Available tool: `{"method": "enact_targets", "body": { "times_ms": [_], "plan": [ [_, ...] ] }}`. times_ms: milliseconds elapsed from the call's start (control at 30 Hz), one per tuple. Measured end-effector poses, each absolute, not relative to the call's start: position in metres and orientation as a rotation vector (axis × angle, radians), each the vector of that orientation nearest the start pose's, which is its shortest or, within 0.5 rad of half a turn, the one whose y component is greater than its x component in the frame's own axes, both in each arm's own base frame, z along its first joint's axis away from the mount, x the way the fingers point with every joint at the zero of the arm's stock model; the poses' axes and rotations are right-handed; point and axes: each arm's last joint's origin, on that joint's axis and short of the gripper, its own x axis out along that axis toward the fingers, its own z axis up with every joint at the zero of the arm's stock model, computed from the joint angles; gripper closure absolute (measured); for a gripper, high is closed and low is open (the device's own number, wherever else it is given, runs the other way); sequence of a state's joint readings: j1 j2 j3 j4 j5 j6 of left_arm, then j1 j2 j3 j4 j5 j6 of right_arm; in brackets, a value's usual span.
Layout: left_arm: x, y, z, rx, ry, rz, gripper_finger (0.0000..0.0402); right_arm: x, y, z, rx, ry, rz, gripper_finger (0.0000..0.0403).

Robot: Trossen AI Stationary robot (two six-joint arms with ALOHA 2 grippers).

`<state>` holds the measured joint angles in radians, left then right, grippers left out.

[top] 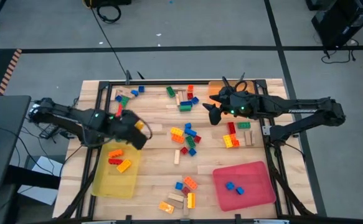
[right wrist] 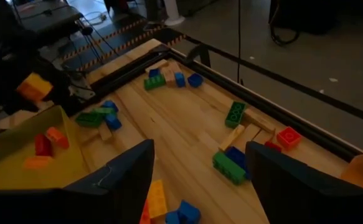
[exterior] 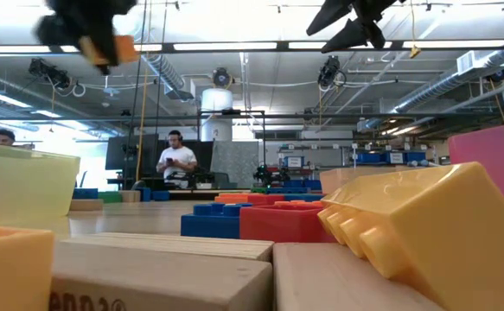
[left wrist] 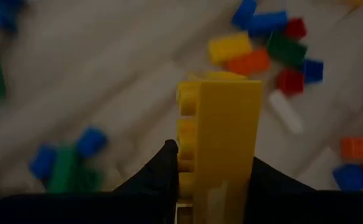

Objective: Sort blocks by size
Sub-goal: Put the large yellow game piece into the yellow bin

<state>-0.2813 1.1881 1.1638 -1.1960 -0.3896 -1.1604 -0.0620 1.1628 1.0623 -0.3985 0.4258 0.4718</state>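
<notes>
While the low view looks level across the wooden table (top: 162, 140), its nearest part is filled by plain tan wooden blocks (exterior: 161, 268), a yellow studded brick (exterior: 433, 233) lying tilted on them, and red and blue bricks (exterior: 252, 220) just behind. These hide most of the surface beyond.

From above, loose blocks lie in clusters: one at the table centre (top: 186, 138), one near the far edge (top: 182, 98), one at the near edge (top: 181, 194), and one below the right arm (top: 237, 135). A yellow tray (top: 103, 180) at the near left holds red and orange bricks. A red tray (top: 256, 171) at the near right holds two blue bricks (top: 234, 187). An orange tray (top: 216, 89) sits at the far right, partly covered by the right arm.

The left gripper (top: 139, 129) is raised above the table at the far end of the yellow tray. Its fingers are clamped on a long yellow brick (left wrist: 221, 140), held upright between them in the left wrist view.

The right gripper (top: 212, 112) is raised over the far right part of the table. Its fingers (right wrist: 122, 177) are spread apart and hold nothing.

Beyond the table, a grey floor with cables surrounds the frame. In the room behind, a person (exterior: 176, 160) stands at a desk under ceiling ducts and strip lights.
</notes>
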Motion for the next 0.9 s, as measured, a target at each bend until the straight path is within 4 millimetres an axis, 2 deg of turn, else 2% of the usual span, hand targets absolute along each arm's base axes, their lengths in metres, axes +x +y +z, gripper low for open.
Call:
{"method": "enact_targets", "body": {
  "times_ms": [167, 500, 667, 900],
  "plan": [
    [0.186, -0.071, 0.293, -0.779, 0.984, 0.735, 0.0291, 0.247, -0.027, 0.331, 0.357, 0.384, -0.585, 0.0137],
    [0.169, -0.113, 0.249, -1.053, 0.982, 0.739, 0.029, 0.247, -0.027, 0.326, 0.335, 0.403, -0.581, 0.0143],
    [0.155, -0.125, 0.22, -1.186, 1.038, 0.792, 0.029, 0.247, -0.027, 0.326, 0.317, 0.411, -0.57, 0.0148],
    [0.15, -0.135, 0.19, -1.318, 1.035, 0.723, 0.0289, 0.248, -0.026, 0.326, 0.288, 0.428, -0.534, 0.0151]
  ]
}}
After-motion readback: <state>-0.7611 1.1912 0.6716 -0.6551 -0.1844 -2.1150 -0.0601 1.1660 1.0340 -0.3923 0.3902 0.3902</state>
